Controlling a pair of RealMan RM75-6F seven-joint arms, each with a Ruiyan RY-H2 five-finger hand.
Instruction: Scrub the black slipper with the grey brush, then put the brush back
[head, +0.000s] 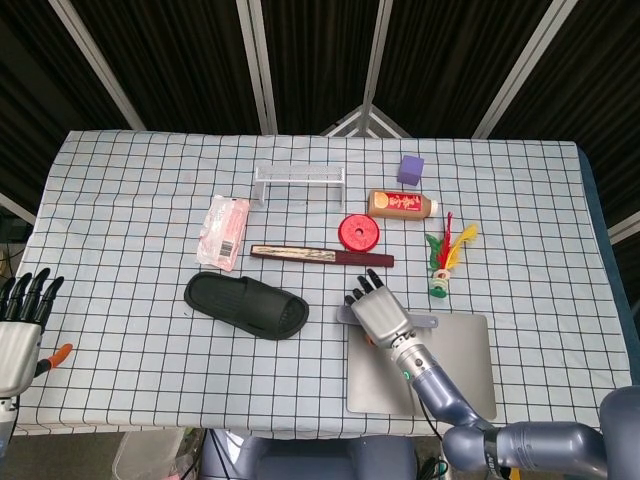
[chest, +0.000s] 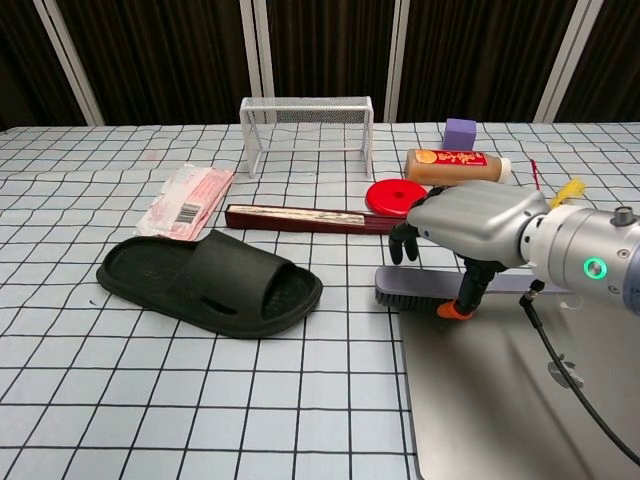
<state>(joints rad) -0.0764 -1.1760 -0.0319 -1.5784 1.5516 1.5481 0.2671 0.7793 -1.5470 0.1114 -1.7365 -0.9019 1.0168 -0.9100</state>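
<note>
One robot hand over the brush

My right robot hand (chest: 470, 228) hovers unclenched above the grey brush (chest: 425, 287), lying left-to-right at centre frame; black slipper (chest: 210, 282) sits leftward; left robot hand (head: 18, 325) idles released.

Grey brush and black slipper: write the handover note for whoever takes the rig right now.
Right hand hovers over the grey brush, fingers spread; no grip visible.
Left hand is open, idle at the table's near-left edge.
The brush lies across the far edge of the grey laptop, to the right of the black slipper, not touching it.
Done: the reach only.
Left: grasp brush, scrub slipper, put brush back.
</note>
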